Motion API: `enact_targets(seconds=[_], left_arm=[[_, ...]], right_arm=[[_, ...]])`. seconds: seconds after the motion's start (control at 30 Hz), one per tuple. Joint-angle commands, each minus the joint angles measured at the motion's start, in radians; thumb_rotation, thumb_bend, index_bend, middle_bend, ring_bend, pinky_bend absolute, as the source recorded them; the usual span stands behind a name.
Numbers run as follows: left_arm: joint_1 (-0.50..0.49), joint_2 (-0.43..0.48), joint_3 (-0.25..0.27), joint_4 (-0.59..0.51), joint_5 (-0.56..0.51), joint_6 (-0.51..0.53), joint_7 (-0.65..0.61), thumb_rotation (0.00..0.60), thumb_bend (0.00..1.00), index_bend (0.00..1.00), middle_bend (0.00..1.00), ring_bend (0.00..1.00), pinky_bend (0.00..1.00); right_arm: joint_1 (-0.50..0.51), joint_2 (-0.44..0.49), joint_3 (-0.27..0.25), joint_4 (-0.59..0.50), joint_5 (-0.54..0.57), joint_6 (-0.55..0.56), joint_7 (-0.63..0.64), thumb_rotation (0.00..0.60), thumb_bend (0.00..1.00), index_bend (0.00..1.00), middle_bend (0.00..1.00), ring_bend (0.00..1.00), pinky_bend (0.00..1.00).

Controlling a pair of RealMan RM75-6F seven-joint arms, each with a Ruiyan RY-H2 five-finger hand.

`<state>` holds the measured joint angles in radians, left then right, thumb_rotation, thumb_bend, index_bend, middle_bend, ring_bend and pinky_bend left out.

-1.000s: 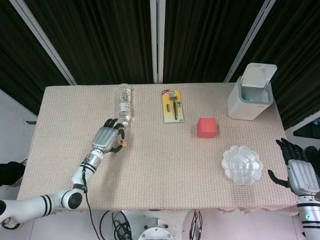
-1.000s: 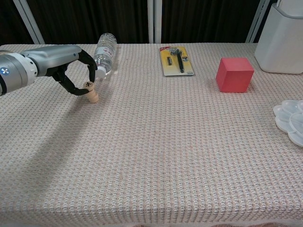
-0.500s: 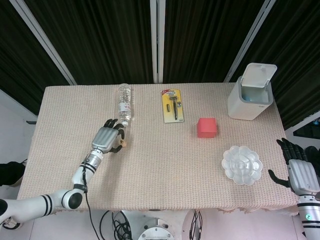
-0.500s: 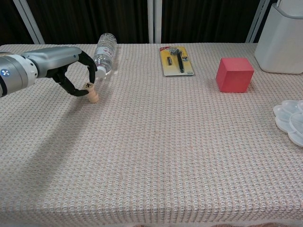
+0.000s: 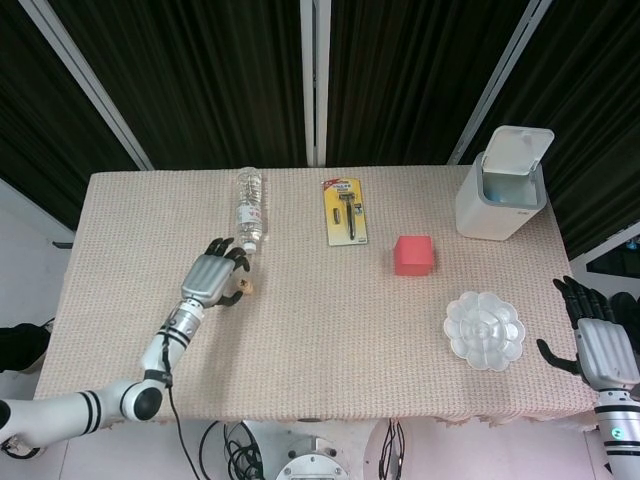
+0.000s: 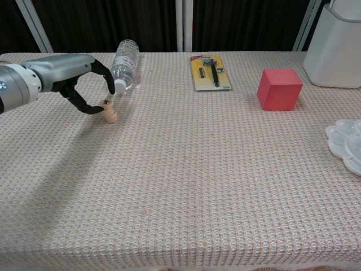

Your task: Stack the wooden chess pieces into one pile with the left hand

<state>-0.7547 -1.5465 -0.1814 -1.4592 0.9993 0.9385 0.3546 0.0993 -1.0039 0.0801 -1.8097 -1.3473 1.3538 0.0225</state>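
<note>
A small stack of wooden chess pieces [image 6: 109, 112] stands on the woven tablecloth at the left, just below the cap of a lying bottle; in the head view the stack [image 5: 247, 288] is a tiny tan spot. My left hand [image 6: 70, 79] arches over it from the left, with the thumb tip close beside the top piece and the other fingers [image 6: 109, 82] curved above it without gripping. The same left hand [image 5: 210, 279] shows from above. My right hand [image 5: 598, 345] hangs off the table's right edge, fingers spread and holding nothing.
A clear plastic bottle [image 6: 125, 61] lies just behind the stack. A carded razor pack [image 6: 210, 72] lies at the back centre, with a red cube [image 6: 279, 88] to its right. A white lidded bin [image 6: 338, 48] and a white flower-shaped dish [image 6: 347, 144] stand at the right.
My left hand has drawn slightly to the left while the stack stayed in place. The thumb tip has come off the top piece. The right hand has not moved.
</note>
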Motion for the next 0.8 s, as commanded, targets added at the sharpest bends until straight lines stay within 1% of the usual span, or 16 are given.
enact_targets(seconds=[0.03, 0.1, 0.17, 0.27, 0.33, 0.4, 0.47, 0.5, 0.53, 0.6, 0.7, 0.8], left_arm=[[0.028, 0.051, 0.022, -0.084, 0.046, 0.06, 0.021, 0.6, 0.29, 0.34, 0.18, 0.0, 0.0], [0.058, 0.087, 0.042, -0.141, 0.083, 0.116, 0.038, 0.6, 0.29, 0.32, 0.18, 0.0, 0.0], [0.1, 0.125, 0.069, -0.193, 0.138, 0.193, 0.05, 0.6, 0.29, 0.3, 0.18, 0.0, 0.0], [0.195, 0.181, 0.132, -0.245, 0.265, 0.354, 0.048, 0.6, 0.29, 0.25, 0.17, 0.0, 0.0], [0.268, 0.207, 0.184, -0.242, 0.358, 0.463, 0.022, 0.6, 0.28, 0.16, 0.16, 0.0, 0.0], [0.338, 0.22, 0.228, -0.209, 0.429, 0.56, -0.006, 0.6, 0.24, 0.11, 0.14, 0.0, 0.0], [0.39, 0.219, 0.255, -0.167, 0.471, 0.628, -0.024, 0.6, 0.18, 0.07, 0.1, 0.0, 0.0], [0.42, 0.216, 0.268, -0.141, 0.49, 0.661, -0.038, 0.6, 0.12, 0.05, 0.07, 0.0, 0.0], [0.438, 0.215, 0.276, -0.125, 0.501, 0.679, -0.052, 0.6, 0.07, 0.03, 0.04, 0.0, 0.0], [0.468, 0.217, 0.288, -0.103, 0.518, 0.698, -0.094, 0.6, 0.01, 0.02, 0.01, 0.0, 0.0], [0.484, 0.236, 0.293, -0.097, 0.535, 0.693, -0.136, 0.6, 0.0, 0.02, 0.01, 0.0, 0.0], [0.486, 0.253, 0.28, -0.103, 0.545, 0.684, -0.136, 0.6, 0.0, 0.02, 0.01, 0.0, 0.0]], right_arm=[[0.0, 0.001, 0.0, 0.0, 0.001, -0.001, 0.001, 0.6, 0.24, 0.0, 0.0, 0.0, 0.0], [0.0, 0.002, 0.001, 0.0, 0.001, -0.001, 0.003, 0.6, 0.24, 0.0, 0.0, 0.0, 0.0], [0.0, 0.003, 0.001, -0.001, 0.0, 0.0, 0.006, 0.6, 0.24, 0.0, 0.0, 0.0, 0.0], [-0.002, 0.003, 0.001, -0.003, -0.003, 0.004, 0.007, 0.6, 0.24, 0.0, 0.0, 0.0, 0.0], [-0.001, -0.001, -0.001, -0.007, -0.007, 0.006, -0.002, 0.6, 0.24, 0.0, 0.0, 0.0, 0.0], [-0.001, -0.013, -0.004, -0.009, -0.023, 0.015, -0.019, 0.6, 0.24, 0.0, 0.0, 0.0, 0.0], [-0.003, -0.031, -0.004, -0.004, -0.045, 0.037, -0.037, 0.6, 0.24, 0.0, 0.0, 0.0, 0.0], [-0.005, -0.046, -0.004, 0.005, -0.066, 0.057, -0.046, 0.6, 0.24, 0.0, 0.0, 0.0, 0.0], [-0.007, -0.055, -0.005, 0.012, -0.081, 0.07, -0.051, 0.6, 0.24, 0.0, 0.0, 0.0, 0.0], [-0.009, -0.067, -0.011, 0.023, -0.101, 0.081, -0.057, 0.6, 0.24, 0.0, 0.0, 0.0, 0.0], [-0.005, -0.066, -0.019, 0.021, -0.101, 0.065, -0.077, 0.6, 0.24, 0.0, 0.0, 0.0, 0.0], [-0.001, -0.07, -0.017, 0.016, -0.092, 0.058, -0.093, 0.6, 0.24, 0.0, 0.0, 0.0, 0.0]])
